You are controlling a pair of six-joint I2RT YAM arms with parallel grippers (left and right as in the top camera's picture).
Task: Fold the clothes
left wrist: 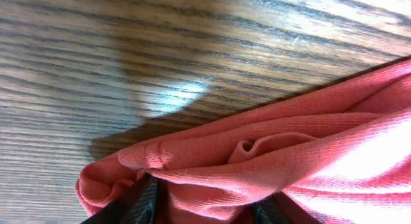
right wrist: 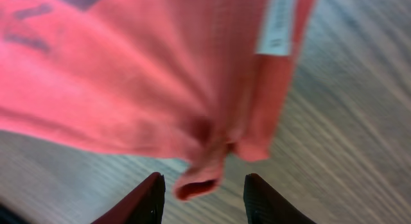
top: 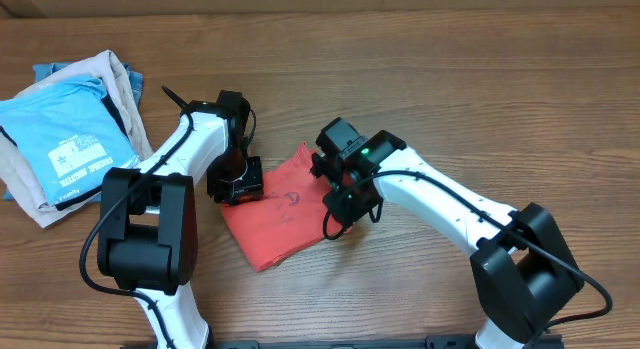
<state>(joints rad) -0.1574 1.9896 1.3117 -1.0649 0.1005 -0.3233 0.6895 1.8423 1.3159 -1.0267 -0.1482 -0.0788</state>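
The clothes are a coral-red T-shirt (top: 280, 217), lying folded into a rough square at the table's middle. My left gripper (top: 237, 182) is at its left edge. In the left wrist view a thick bunched fold of the shirt (left wrist: 270, 153) fills the gap between the dark fingers (left wrist: 138, 203), and this gripper (left wrist: 205, 208) is part open around it. My right gripper (top: 345, 201) is at the shirt's right edge. In the right wrist view it (right wrist: 202, 193) stands open, and a loose corner of the shirt (right wrist: 199, 179) hangs between the fingers, touching neither. A white tag (right wrist: 277, 25) and dark lettering (right wrist: 38, 18) show.
A pile of other folded garments sits at the far left, with a light blue printed T-shirt (top: 70, 139) on top of beige cloth (top: 95, 69). The wooden table (top: 450, 89) stretches behind and to the right of both arms.
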